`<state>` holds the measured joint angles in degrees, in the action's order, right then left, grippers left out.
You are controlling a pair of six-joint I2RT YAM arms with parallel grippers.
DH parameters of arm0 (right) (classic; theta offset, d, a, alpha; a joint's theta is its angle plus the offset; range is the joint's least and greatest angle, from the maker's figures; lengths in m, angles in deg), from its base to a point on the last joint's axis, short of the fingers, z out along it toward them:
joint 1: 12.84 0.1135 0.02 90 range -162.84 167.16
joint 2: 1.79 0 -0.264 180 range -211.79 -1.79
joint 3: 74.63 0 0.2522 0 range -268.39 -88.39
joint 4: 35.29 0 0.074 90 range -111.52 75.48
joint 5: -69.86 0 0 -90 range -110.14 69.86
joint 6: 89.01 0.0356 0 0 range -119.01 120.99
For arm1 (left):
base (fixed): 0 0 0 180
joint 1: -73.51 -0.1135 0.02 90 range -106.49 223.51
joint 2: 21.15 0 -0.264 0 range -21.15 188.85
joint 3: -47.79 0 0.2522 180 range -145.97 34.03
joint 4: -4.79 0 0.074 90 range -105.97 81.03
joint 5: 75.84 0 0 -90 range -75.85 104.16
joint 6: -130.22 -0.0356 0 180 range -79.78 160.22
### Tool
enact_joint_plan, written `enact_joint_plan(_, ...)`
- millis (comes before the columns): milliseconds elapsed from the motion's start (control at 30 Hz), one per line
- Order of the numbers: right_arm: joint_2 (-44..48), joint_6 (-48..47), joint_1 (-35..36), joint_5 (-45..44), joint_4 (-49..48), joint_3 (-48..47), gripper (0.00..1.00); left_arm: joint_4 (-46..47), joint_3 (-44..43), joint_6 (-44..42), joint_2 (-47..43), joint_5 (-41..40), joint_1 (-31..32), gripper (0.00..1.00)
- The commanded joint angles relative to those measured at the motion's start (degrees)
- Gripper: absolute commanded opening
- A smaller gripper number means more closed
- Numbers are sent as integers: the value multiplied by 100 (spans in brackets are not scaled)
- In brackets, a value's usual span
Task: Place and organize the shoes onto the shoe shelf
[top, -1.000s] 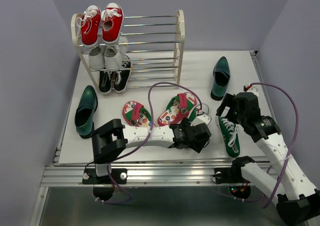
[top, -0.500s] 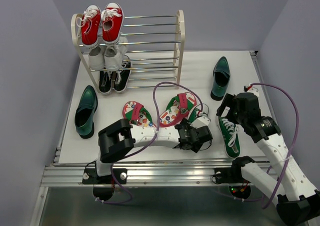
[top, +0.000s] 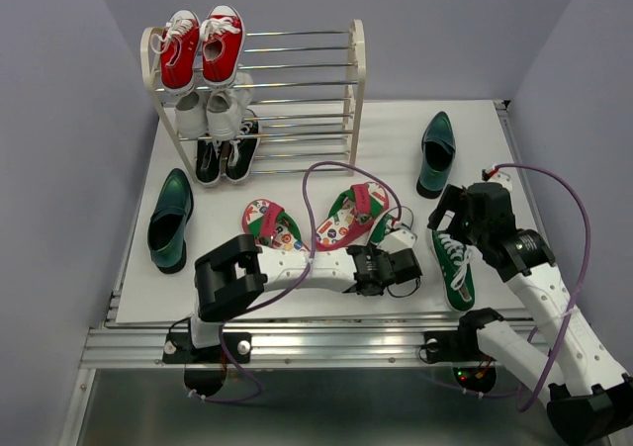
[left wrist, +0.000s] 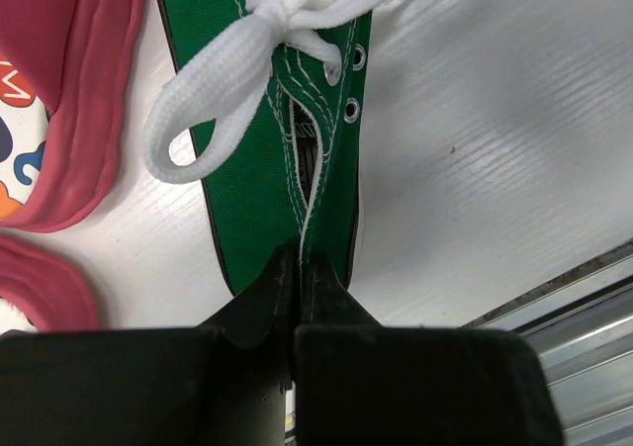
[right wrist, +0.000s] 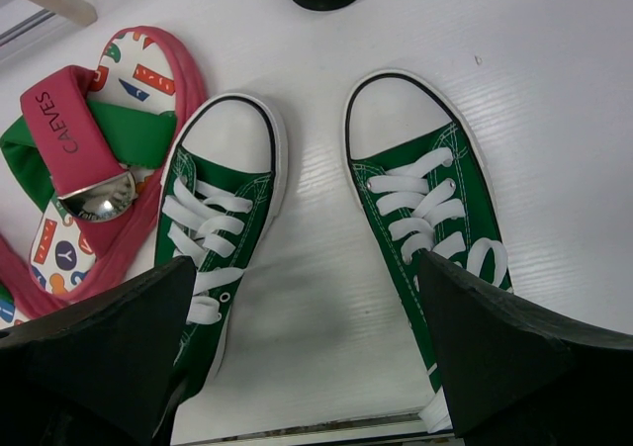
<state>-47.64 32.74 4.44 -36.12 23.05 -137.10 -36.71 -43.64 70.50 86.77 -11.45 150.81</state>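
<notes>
1. I am pinching the left gripper [left wrist: 300, 268] shut on the rim of one green sneaker [left wrist: 252, 194], which is lying on the bench [left wrist: 495, 120] beside a flip-flop [left wrist: 79, 90], so I can lift it toward the shelf [top: 356, 80].
2. I am holding the right gripper [right wrist: 312, 352] wide open and empty above the other green sneaker [right wrist: 425, 209].

A white table [top: 475, 139] is seen across the middle of the frame, enclosed by pale lavender walls [top: 425, 21] at the top, left and right. Along its lower edge a ribbed aluminium rail [top: 326, 339] is fitted, and a grey-green floor [top: 326, 411] is glimpsed below it.
</notes>
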Motion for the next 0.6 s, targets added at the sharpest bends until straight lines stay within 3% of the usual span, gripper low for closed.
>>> enact_joint_plan(0,58,-19,12,52,-37,10,100,-47,-345,92,-95,-252,49,0)
enact_joint_plan(567,41,-37,12,96,-46,28,100,314,50,145,-1712,-964,110,0)
